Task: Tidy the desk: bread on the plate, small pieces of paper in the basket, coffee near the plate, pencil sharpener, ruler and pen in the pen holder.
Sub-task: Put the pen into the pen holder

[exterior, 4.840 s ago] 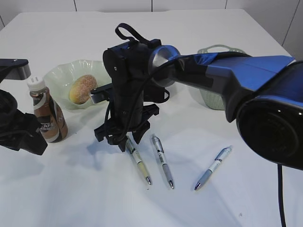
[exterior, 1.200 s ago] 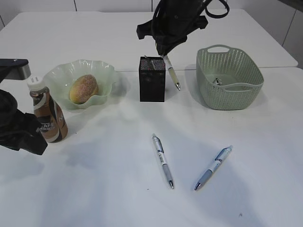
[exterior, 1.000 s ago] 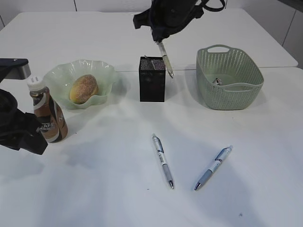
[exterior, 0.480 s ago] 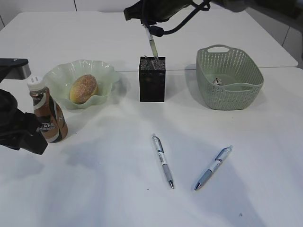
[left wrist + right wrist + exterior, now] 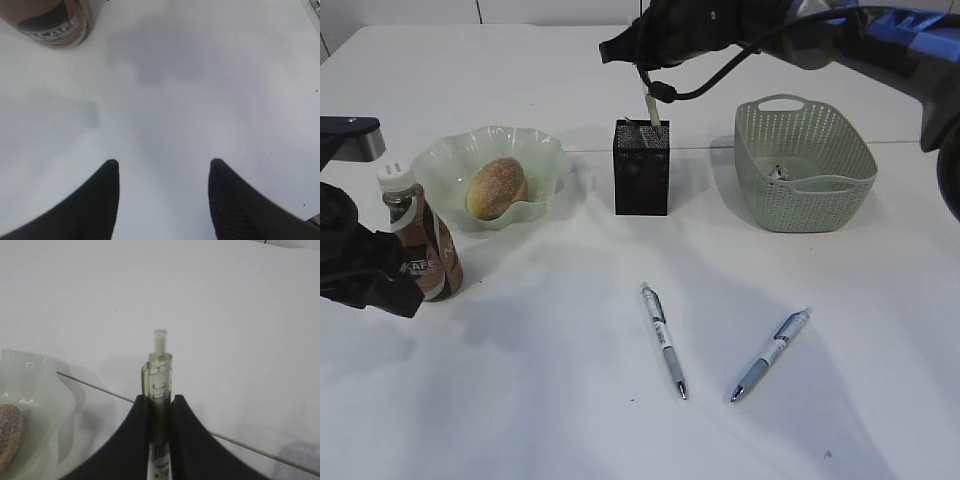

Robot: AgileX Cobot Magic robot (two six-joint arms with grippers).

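My right gripper [image 5: 646,78] is shut on a yellow-green pen [image 5: 649,108] [image 5: 159,370], held upright with its lower end inside the black mesh pen holder [image 5: 642,168]. The bread [image 5: 496,187] lies in the ruffled green plate [image 5: 542,150]. The coffee [image 5: 420,245] [image 5: 50,20] stands left of the plate. My left gripper [image 5: 162,162] hangs open and empty over bare desk [image 5: 550,400], beside the coffee. Two more pens [image 5: 664,340] [image 5: 770,354] lie on the desk in front. A small pale scrap [image 5: 778,172] sits in the basket [image 5: 840,195]. The ruler stands in the pen holder, and the pencil sharpener is out of view.
The basket stands right of the pen holder, the plate left of it. The right arm [image 5: 860,35] reaches in from the upper right, above the basket. A seam [image 5: 920,142] crosses the desk behind the holder.
The right gripper swung the pen upright over the pen holder and lowered its tip into it. The left arm has barely shifted.
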